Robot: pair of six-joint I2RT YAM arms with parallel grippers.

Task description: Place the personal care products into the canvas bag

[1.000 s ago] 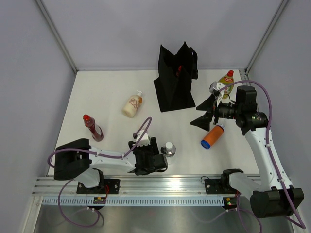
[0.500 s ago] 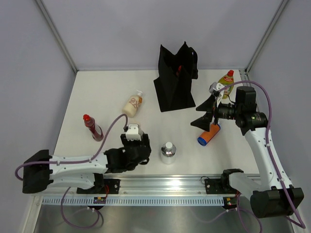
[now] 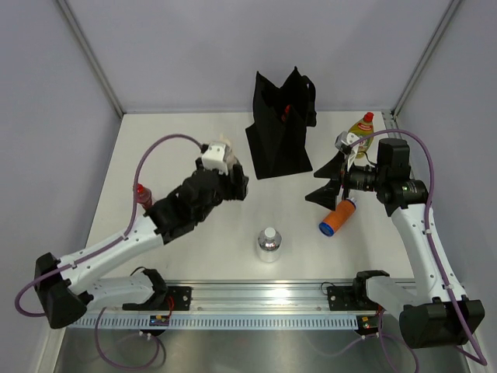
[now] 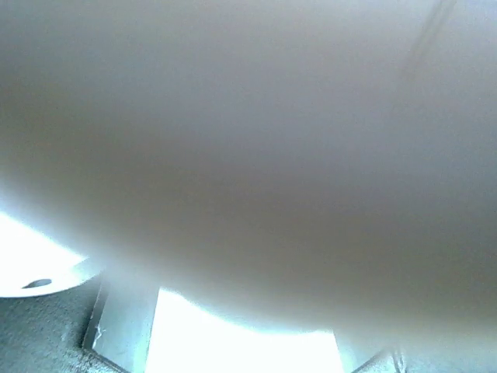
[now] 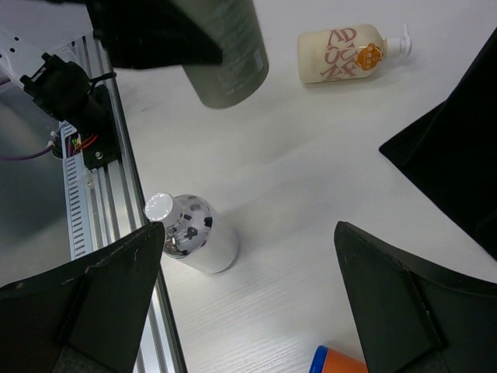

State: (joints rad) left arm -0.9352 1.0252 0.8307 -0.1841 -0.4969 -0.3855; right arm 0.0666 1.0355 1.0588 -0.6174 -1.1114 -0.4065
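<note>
Black, boxy, upright canvas bag point(image 3: 276, 134)

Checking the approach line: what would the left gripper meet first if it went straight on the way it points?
Probably the canvas bag: the left gripper, holding the grey-green bottle, points toward its near side with nothing between. Height is unclear from above.

Seen from above, the canvas bag point(image 3: 278, 132) stands upright at 12 o'clock on the table point(image 3: 155, 140), with open air above its mouth. At its 8 o'clock the left gripper point(image 3: 235, 185), clamped on the grey-green bottle point(image 5: 229, 54), and the left arm point(image 3: 116, 245) bar the near-left approach. At its 4 o'clock the right gripper point(image 3: 322, 183) hangs with jaws wide. Between them a bare lane runs from the clear bottle point(image 3: 269, 242), at 6 o'clock, up to the bag's front.
</note>
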